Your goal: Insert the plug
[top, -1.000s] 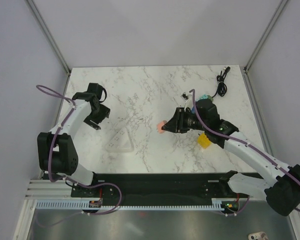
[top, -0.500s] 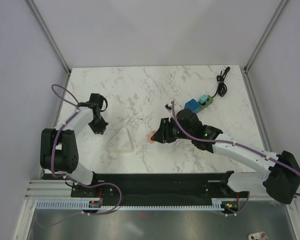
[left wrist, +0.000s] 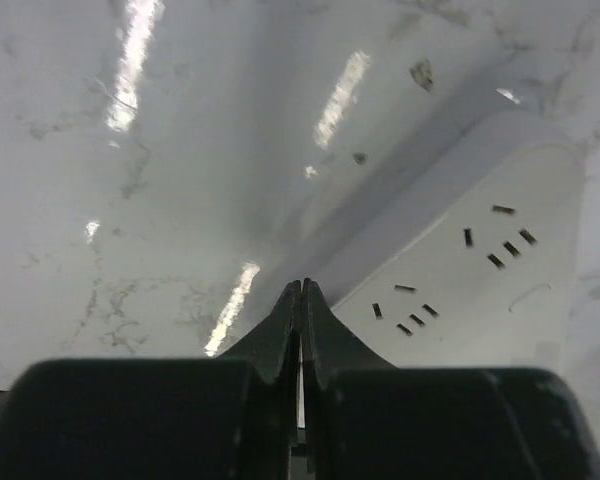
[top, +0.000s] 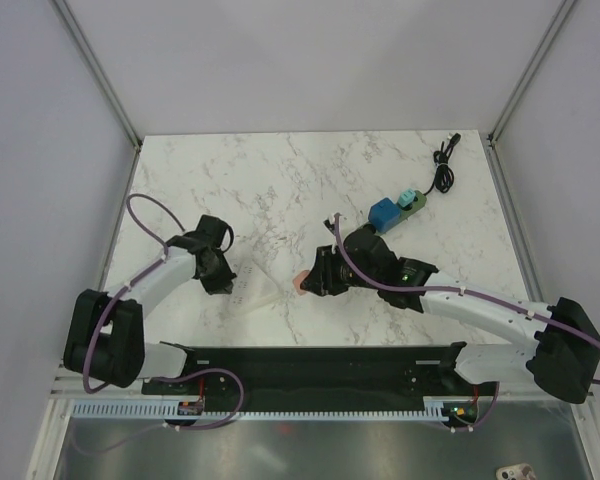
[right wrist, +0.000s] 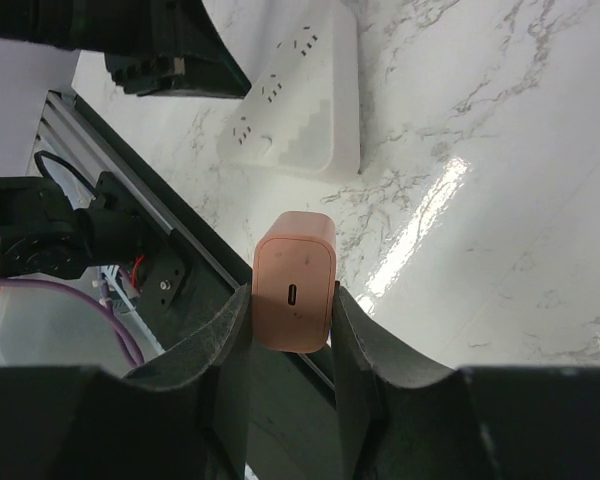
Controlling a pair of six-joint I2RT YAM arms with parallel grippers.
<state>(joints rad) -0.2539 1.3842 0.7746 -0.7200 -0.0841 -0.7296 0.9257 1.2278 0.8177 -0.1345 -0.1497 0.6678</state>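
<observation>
**Right-held plug faces the strip to its left**

The strip lies between the arms, long axis roughly front to back; left gripper, closed and empty, sits just beside its left edge; right gripper clamps the plug, farther from the sockets.

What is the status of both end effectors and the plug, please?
Left end effector shut, empty, beside power strip. Right end effector shut on pink plug, short of strip. Strip between them.
</observation>
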